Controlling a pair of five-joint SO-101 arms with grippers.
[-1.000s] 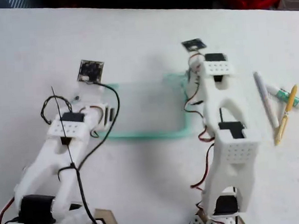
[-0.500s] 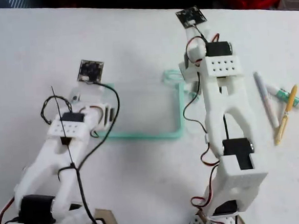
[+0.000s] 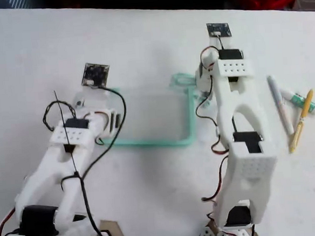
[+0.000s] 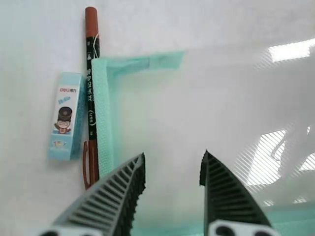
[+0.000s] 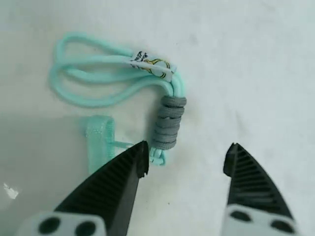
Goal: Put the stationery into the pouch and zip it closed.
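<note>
Left jaws spread, nothing between them, hanging over the clear pouch [image 4: 211, 98] near its left end. Just off that end, outside the mint-green edging [image 4: 102, 123]: a brown pen [image 4: 90, 73] lying along the edging and touching it, and a small blue eraser box [image 4: 65, 115] just beside the pen on its outer side. Right jaws likewise spread and empty, above the mint cord loop [image 5: 108, 73] of the zipper pull, close to its grey wrapped knot [image 5: 169, 122], at the pouch's far right corner. Pouch flat on the white desk [image 3: 141, 38], between the two arms. Farther right, past the right arm and well apart from the pouch: a white pen [image 3: 279, 104], a green marker [image 3: 295, 98] and a yellow pen [image 3: 301, 120], bunched together on the desk.
</note>
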